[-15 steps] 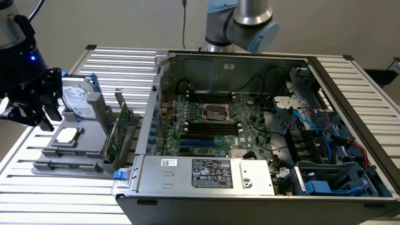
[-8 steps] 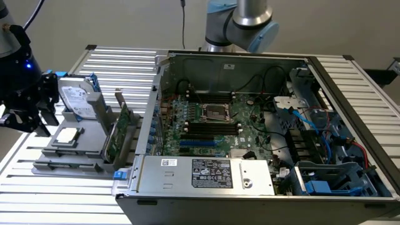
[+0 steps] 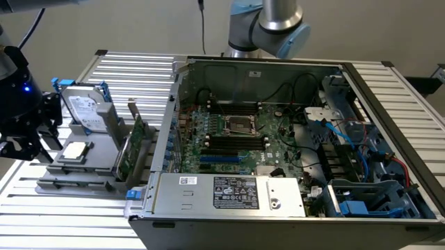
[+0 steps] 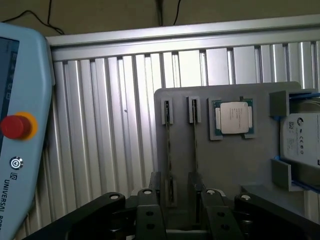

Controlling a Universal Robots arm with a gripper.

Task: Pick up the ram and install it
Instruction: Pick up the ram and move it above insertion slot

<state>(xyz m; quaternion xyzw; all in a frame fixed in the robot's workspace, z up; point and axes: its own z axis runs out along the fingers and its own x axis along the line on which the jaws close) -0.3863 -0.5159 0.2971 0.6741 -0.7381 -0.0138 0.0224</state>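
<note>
Two thin ram sticks stand on edge in slots of a grey holder plate (image 4: 235, 165): one ram stick (image 4: 168, 150) and a second (image 4: 195, 150) beside it. My gripper (image 4: 180, 212) hovers over their near ends, open, with black fingers (image 4: 149, 210) on either side and nothing gripped. In the exterior view the gripper (image 3: 24, 148) hangs at the far left, above the holder plate (image 3: 76, 177). The open computer case (image 3: 292, 146) lies to the exterior view's right, its motherboard showing black ram slots (image 3: 236, 139).
The holder also carries a CPU (image 4: 234, 118), a hard drive (image 3: 87, 112) and a taller green expansion card (image 3: 132, 148). A teach pendant with a red stop button (image 4: 15, 126) lies well apart from the plate. The case's power supply (image 3: 230, 194) sits at its front.
</note>
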